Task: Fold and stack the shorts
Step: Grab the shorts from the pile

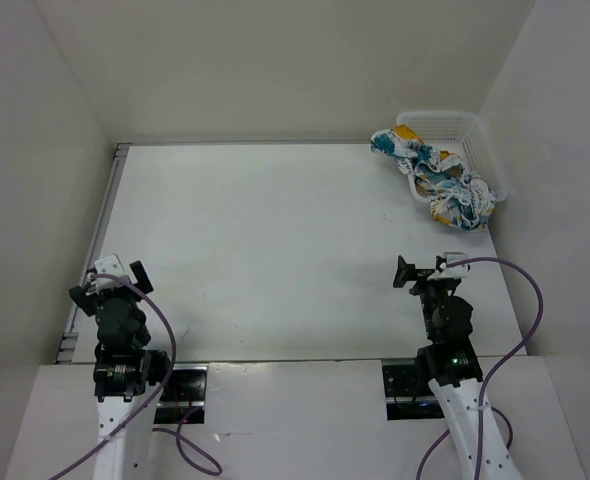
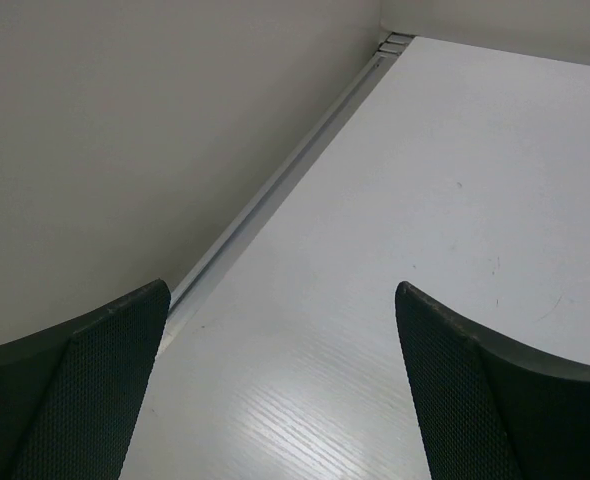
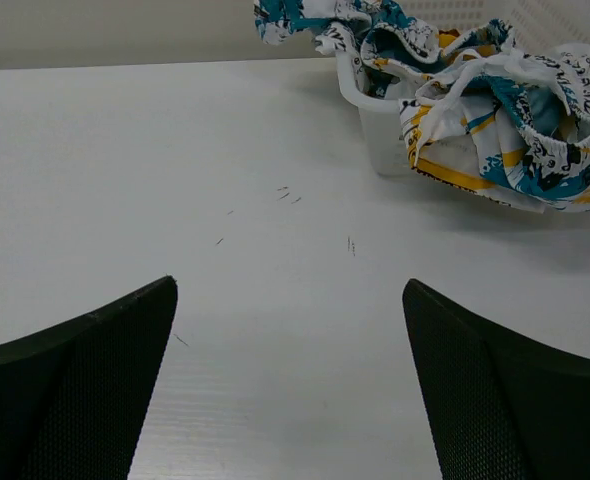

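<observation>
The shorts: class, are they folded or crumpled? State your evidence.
Crumpled. The shorts sit in a twisted heap, spilling over the rim of the basket; no flat layers or straight fold edges show.

This is a robotics lab test cell. A plain white tabletop (image 1: 275, 250) is boxed in by white panels (image 1: 35, 150). The left arm (image 1: 120, 330) and right arm (image 1: 447, 325) are bolted at its near edge, trailing purple cables (image 1: 539, 305).

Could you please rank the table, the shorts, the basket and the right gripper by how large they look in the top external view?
1. table
2. shorts and basket: similar spread, and the shorts hide part of the basket, so left unranked
3. right gripper
</observation>
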Controlling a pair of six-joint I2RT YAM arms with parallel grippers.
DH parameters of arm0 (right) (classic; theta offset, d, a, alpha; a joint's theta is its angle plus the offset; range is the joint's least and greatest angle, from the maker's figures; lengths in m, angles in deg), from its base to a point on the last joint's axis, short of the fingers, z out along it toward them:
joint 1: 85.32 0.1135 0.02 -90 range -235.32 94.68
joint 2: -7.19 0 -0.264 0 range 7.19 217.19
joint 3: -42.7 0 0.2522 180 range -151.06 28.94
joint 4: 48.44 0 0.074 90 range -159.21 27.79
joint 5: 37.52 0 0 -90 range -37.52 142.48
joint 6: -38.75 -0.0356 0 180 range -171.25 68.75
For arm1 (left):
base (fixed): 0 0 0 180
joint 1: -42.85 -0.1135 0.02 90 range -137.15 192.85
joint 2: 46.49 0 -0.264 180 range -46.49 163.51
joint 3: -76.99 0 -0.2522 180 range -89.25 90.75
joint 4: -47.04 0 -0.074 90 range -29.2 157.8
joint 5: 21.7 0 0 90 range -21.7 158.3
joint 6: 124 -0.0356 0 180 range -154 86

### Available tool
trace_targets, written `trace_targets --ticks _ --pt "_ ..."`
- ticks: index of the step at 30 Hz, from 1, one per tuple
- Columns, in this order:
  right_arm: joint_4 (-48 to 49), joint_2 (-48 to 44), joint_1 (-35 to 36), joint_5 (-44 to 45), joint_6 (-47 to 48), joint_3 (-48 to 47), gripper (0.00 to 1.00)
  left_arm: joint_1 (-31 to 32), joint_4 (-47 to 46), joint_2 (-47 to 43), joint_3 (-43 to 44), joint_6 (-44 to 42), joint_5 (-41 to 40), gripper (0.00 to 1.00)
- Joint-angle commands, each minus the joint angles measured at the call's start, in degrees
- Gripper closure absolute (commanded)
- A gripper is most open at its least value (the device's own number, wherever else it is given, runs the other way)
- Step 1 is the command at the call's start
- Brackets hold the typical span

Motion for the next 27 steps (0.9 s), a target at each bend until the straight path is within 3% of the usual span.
trace_targets --ticks 1,5,8,9,11,12,13,14,15,16,17,18,21,22,25,26,27 --pt "0.8 -1.2 0.3 -0.1 -0.6 3.4 0.02 -0.3 -4.1 -1.9 1.3 -0.1 -1.4 0.00" --pt "0.8 -1.2 0.3 -0.1 0.0 3.4 0.02 -0.3 -7.7 -1.9 -0.9 -0.1 -5.6 0.00" --pt "2.6 -1.2 0.3 -7.9 5.7 2.7 0.02 -0.3 -15.5 -1.9 -5.0 -0.1 10.2 0.00" --pt "4.4 -1.2 0.3 -15.9 16.6 2.2 0.01 -0.3 -11.4 -1.9 -5.5 -0.1 25.0 0.00" --pt "4.6 -1.2 0.3 -33.8 41.1 0.1 0.00 -0.3 -9.9 -1.9 -4.9 -0.1 30.4 0.00" --pt "-1.6 -1.2 0.3 -41.4 61.3 -0.9 0.00 -0.3 -12.4 -1.9 -4.2 -0.1 32.6 0.00" --pt "-8.1 -1.2 0.3 -43.6 103.2 0.9 0.00 -0.3 -15.5 -1.9 -4.2 -0.1 33.9 0.00" --pt "-8.0 -1.2 0.3 -41.0 112.0 3.4 0.02 -0.3 -20.2 -1.9 -4.2 -0.1 36.2 0.00" --pt "-5.9 -1.2 0.3 -42.4 110.7 2.9 0.02 -0.3 -20.3 -1.9 -3.7 -0.1 43.7 0.00" --pt "-0.6 -1.2 0.3 -44.1 100.2 2.9 0.02 -0.3 -19.5 -1.4 -2.8 -0.1 48.0 0.00" --pt "10.4 -1.2 0.3 -45.5 97.4 2.9 0.02 -0.3 -17.2 -1.4 -2.8 -0.1 51.8 0.00" --pt "13.7 -0.4 0.3 -46.3 94.8 2.2 0.02 -0.3 -18.2 -0.9 -2.8 -0.1 55.0 0.00" --pt "15.9 6.4 0.3 -43.9 86.5 -3.3 0.02 -0.3 -23.2 3.7 -2.2 -0.1 63.0 0.00" --pt "14.7 10.3 0.8 -41.4 84.6 -9.5 0.02 0.2 -23.7 9.9 -1.1 -0.1 65.2 0.00" --pt "10.1 34.4 0.8 -25.1 67.8 -28.4 0.02 1.7 -23.7 30.2 9.5 -0.1 62.4 0.00" --pt "7.5 49.3 0.8 -14.1 54.1 -34.7 0.02 4.4 -23.2 36.1 14.1 -0.1 59.0 0.00" --pt "0.6 56.9 -0.7 -9.3 47.8 -48.0 0.02 6.3 -22.6 49.4 25.5 -0.1 54.7 0.00"
